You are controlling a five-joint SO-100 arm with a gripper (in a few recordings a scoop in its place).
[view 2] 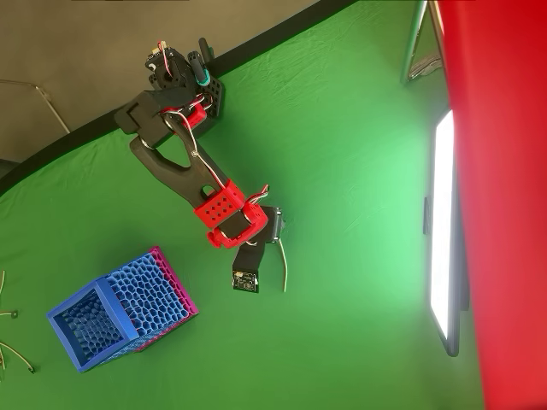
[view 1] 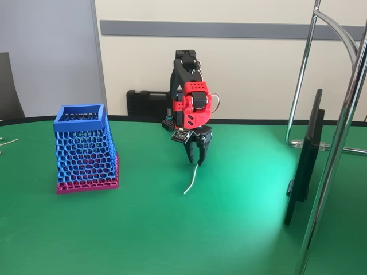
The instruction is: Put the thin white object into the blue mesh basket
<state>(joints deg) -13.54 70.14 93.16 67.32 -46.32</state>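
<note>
The thin white object [view 1: 192, 180] lies slanted beneath my gripper [view 1: 198, 161], on the green table. The gripper points straight down at the table's middle and is part open at the strip's upper end. In the overhead view the thin white object [view 2: 283, 266] runs downward from the gripper [view 2: 275, 233], under the red and black wrist. The blue mesh basket [view 1: 86, 152] stands upright on its pink base at the left, well apart from the gripper. Seen from overhead, the blue mesh basket [view 2: 147, 295] sits at lower left with its opening in sight.
A dark flat screen [view 1: 304, 163] stands on edge at the right, beside chrome stand tubes [view 1: 338, 143]. A black case [view 1: 146, 103] lies behind the arm's base. Thin pale wires [view 2: 13, 350] lie at the table's left edge. Open green cloth separates gripper and basket.
</note>
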